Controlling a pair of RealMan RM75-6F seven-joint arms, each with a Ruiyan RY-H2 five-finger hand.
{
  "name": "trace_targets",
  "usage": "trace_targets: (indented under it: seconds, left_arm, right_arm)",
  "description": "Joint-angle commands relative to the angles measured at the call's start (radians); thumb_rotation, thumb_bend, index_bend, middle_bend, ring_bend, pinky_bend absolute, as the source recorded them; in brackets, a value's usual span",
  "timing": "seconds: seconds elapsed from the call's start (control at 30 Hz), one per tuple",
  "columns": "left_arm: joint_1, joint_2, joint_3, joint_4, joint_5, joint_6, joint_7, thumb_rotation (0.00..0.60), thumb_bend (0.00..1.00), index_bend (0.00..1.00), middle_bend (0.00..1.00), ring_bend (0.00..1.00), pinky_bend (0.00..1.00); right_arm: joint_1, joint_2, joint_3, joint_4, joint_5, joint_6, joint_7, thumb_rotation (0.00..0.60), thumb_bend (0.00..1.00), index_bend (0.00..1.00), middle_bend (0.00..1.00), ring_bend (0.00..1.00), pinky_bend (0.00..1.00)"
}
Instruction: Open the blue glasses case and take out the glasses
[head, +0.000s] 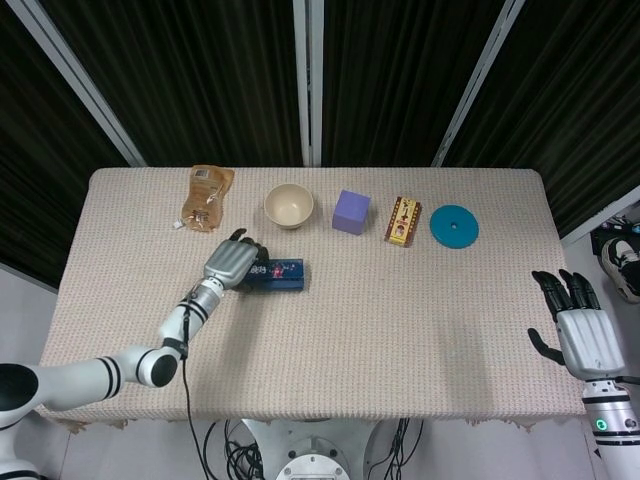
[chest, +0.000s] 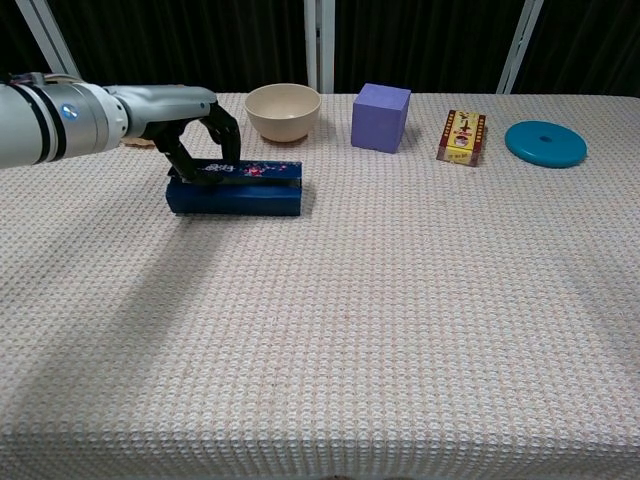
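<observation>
We are gripping the blue glasses case (chest: 236, 187) at its left end with our left hand (chest: 190, 125), fingers curled over its lid (which is partly open). The case is sitting lengthwise on the table (chest: 400, 330), just in front of the beige bowl (chest: 283, 111). Our right hand (head: 583, 330) is hovering off the table's right edge, fingers spread, holding nothing.

Along the table's (head: 420, 330) far edge sit a snack bag (head: 206, 197), bowl (head: 289, 205), purple cube (head: 351, 212), small box (head: 403, 221) and teal disc (head: 454, 226).
</observation>
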Motion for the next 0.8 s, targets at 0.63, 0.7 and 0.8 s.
trace_targets:
  seconds: [0.63, 0.7, 0.8]
  left_arm:
    - [0.004, -0.027, -0.021, 0.144, -0.116, -0.021, 0.036, 0.600, 0.52, 0.27, 0.19, 0.00, 0.06]
    - [0.016, -0.013, -0.028, 0.123, -0.099, 0.004, 0.024, 0.600, 0.52, 0.27, 0.19, 0.00, 0.06]
    - [0.051, 0.026, -0.033, 0.041, -0.032, 0.068, -0.009, 0.600, 0.52, 0.29, 0.20, 0.02, 0.06]
  right_arm:
    - [-0.006, 0.008, -0.004, -0.006, -0.008, 0.007, 0.010, 0.600, 0.24, 0.04, 0.13, 0.00, 0.01]
    - [-0.008, 0.009, -0.003, -0.005, -0.009, 0.012, 0.011, 0.600, 0.24, 0.04, 0.13, 0.00, 0.01]
    - [-0.008, 0.008, -0.002, -0.003, -0.011, 0.014, 0.011, 0.600, 0.24, 0.04, 0.13, 0.00, 0.01]
